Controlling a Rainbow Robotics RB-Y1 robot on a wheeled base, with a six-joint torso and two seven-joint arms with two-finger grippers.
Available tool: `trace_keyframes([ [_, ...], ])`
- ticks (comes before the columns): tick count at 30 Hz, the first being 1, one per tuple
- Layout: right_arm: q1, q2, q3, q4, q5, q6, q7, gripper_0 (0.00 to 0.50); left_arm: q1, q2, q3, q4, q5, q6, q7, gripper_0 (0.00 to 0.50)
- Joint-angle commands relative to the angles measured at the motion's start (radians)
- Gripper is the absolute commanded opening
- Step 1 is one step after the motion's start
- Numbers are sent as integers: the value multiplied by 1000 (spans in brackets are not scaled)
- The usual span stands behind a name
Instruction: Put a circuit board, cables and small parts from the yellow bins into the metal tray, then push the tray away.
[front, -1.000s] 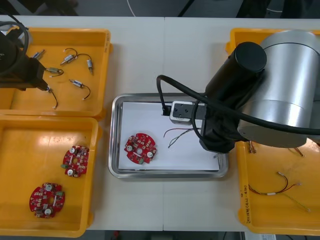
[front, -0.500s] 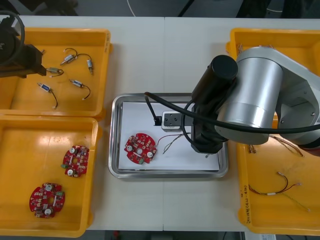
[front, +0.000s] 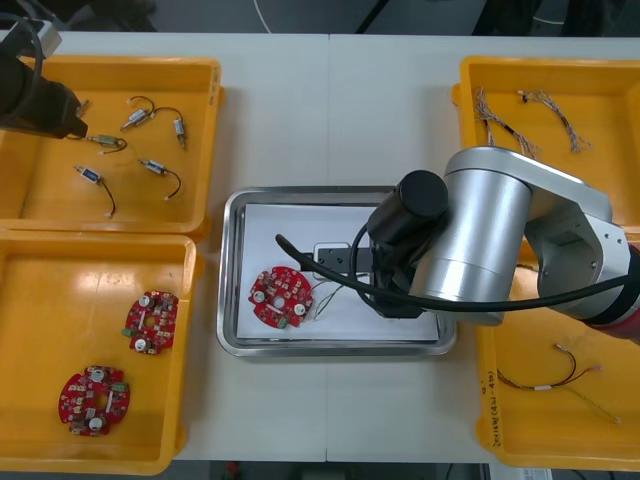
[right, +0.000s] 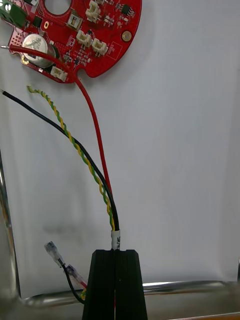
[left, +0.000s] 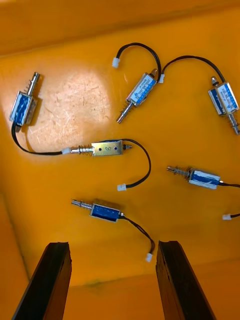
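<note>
Red-and-yellow cable, pinched by the right pincer over the metal tray, drapes one lead across the circuit board there; lifting before release could drag the board. Left pincer, spread, hovers above small metal parts in the far-left yellow bin.

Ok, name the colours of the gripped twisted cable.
Twisted cable: yellow and green; right wrist view.

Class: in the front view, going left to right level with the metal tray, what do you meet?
Left yellow bin → bin's circuit board → metal tray → tray's circuit board → right gripper, shut on the cable → right yellow bin.
</note>
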Motion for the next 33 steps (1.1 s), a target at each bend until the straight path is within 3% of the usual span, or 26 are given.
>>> trace_keyframes([
  [1,14,16,42,1,48,-16,33,0,-82,43,25,68,-3,-59,-61,500],
  [17,20,16,107,99,86,-96,55,0,-173,32,25,346,37,-273,-374,500],
  [24,20,20,122,120,87,-132,59,0,-210,14,25,496,112,-425,-513,500],
  [25,20,20,122,119,86,-131,59,33,-214,14,25,510,117,-434,-530,500],
  [27,20,20,122,120,89,-132,59,350,-224,9,23,550,135,-457,-576,500],
  [29,20,20,120,119,92,-132,58,500,-228,9,25,579,149,-483,-613,500],
  [33,20,20,120,119,103,-132,59,500,-231,-1,22,633,175,-554,-698,500],
])
